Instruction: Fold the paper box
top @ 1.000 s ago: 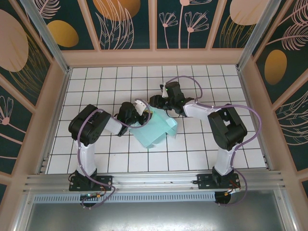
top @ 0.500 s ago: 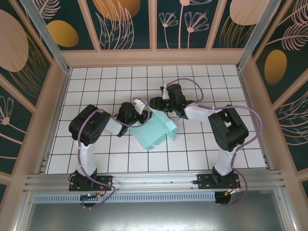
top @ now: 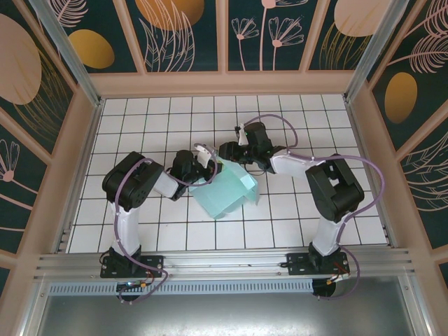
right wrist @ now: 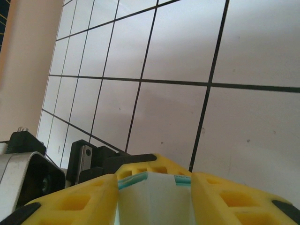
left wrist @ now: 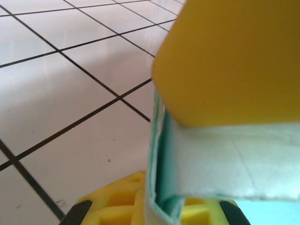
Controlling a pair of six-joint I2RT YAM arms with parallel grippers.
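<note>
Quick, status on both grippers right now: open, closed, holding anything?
Left gripper: closed, pinching an edge of the paper box.
Right gripper: part open at the paper box, with the card filling the gap between its jaws.

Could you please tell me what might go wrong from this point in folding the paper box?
The left gripper pinches the paper box near its far edge, while the right gripper is part open around the card; a hard pull could tear the thin card. The left grip spans doubled layers, so one layer might slip out.
</note>
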